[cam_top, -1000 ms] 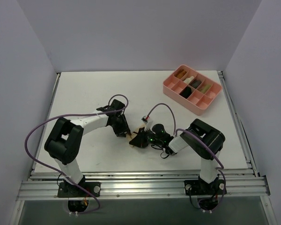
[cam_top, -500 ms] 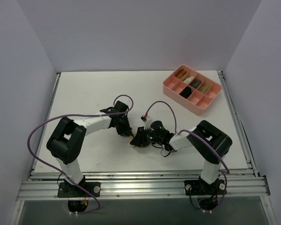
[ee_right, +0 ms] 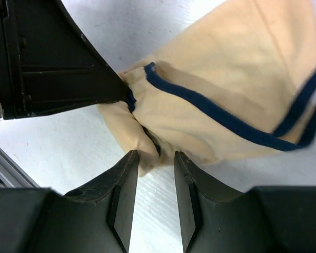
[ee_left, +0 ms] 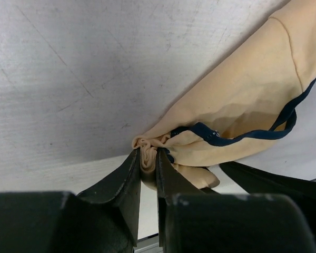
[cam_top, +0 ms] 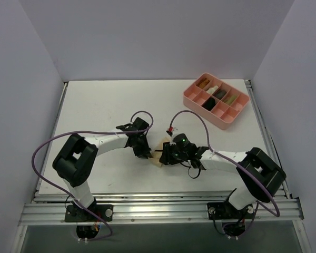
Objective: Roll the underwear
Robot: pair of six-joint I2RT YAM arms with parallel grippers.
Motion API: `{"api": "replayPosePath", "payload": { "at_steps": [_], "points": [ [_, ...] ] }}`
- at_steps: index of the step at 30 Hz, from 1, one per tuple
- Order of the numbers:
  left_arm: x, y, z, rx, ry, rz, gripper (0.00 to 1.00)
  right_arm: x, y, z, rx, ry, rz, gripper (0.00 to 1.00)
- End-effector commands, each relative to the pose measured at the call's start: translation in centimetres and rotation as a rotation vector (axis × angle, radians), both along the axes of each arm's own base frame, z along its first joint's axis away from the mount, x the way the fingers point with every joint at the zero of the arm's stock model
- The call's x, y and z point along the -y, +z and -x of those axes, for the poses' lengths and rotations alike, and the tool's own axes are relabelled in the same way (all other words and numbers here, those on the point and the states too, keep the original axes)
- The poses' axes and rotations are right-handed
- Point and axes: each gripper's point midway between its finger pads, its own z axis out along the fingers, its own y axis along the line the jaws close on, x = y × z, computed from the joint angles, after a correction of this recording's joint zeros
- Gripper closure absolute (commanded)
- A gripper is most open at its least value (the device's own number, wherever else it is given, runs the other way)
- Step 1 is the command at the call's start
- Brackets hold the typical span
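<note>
Underwear [cam_top: 159, 157] lies mid-bench, nearer the near edge. Left gripper [ee_left: 149, 161] clamped on a bunched corner. Right gripper [ee_right: 155, 158] slightly parted, tips at the folded edge, no clear hold. Looks like early rolling; next move: right pinches that edge, turns it over.

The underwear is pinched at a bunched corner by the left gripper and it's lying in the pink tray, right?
No: the left gripper does pinch a bunched corner of the underwear, but it lies on the white table, well apart from the pink tray; the top external view shows this.
</note>
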Motion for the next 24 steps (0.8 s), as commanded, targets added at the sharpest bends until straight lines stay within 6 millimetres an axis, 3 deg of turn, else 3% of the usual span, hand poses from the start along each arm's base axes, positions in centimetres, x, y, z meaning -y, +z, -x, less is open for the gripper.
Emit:
{"api": "replayPosePath", "payload": {
  "at_steps": [1,2,4,5,7,11,14,24],
  "points": [
    [-4.6,-2.6,4.4,-0.139,-0.003,-0.211,0.91,2.8,0.0,0.3,0.024,-0.050,0.122,0.71],
    [-4.5,-2.6,4.4,-0.139,0.000,-0.209,0.91,2.6,0.3,0.7,0.032,-0.033,0.138,0.70],
    [-4.4,-2.6,4.3,-0.149,0.002,-0.212,0.91,1.9,2.9,-0.3,0.122,-0.020,0.144,0.67],
    [-4.3,-2.6,4.3,-0.157,0.000,-0.217,0.91,1.4,3.3,0.3,0.144,0.015,0.170,0.66],
    [-4.0,-2.7,4.2,-0.169,-0.008,-0.228,0.91,0.6,5.4,-0.6,0.232,0.013,0.205,0.62],
    [-3.7,-2.5,4.1,-0.176,-0.012,-0.232,0.92,-1.0,6.0,0.2,0.322,0.109,0.309,0.59],
    [-3.7,-2.5,4.2,-0.184,-0.014,-0.233,0.92,-2.4,6.2,1.0,0.401,0.164,0.379,0.59],
    [-3.4,-2.8,4.6,-0.224,-0.010,-0.229,0.92,-4.7,2.6,3.0,0.510,0.309,0.607,0.58]
  ]
}}
